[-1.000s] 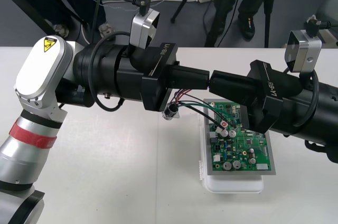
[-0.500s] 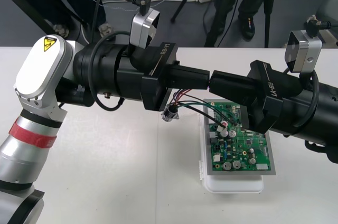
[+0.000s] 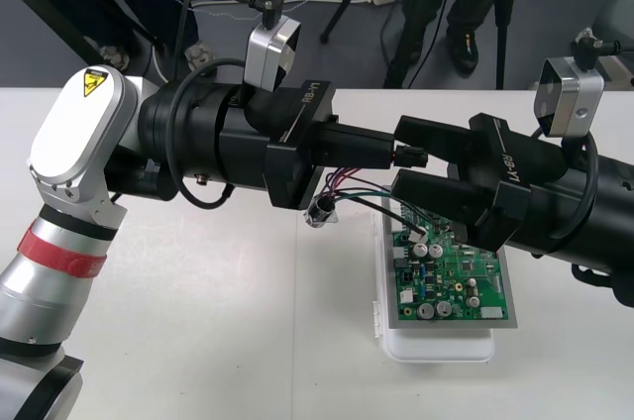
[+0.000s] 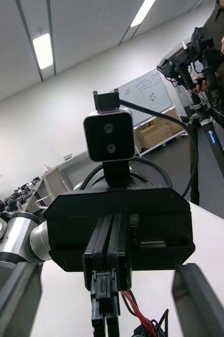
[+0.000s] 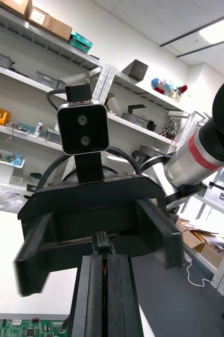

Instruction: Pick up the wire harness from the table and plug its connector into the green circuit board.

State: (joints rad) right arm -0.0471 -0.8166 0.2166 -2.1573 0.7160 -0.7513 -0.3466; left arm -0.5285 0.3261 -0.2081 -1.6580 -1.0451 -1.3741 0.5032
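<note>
While left jaws pinch the black plug (image 3: 410, 156), right jaws wide around it, coloured wires (image 3: 349, 186) trailing to metal socket (image 3: 319, 210)

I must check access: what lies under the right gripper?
The green circuit board, its far part covered by the open right gripper. Beside it, wires hang from the plug in the left gripper.

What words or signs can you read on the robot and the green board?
"RB-Y1": white letters on the black body of the left gripper.
"RB-Y1": the same letters on the black body of the right gripper.
No words, just a yellow warning triangle: on the white link of the left arm.
Printing on the green circuit board: too small to read.
</note>
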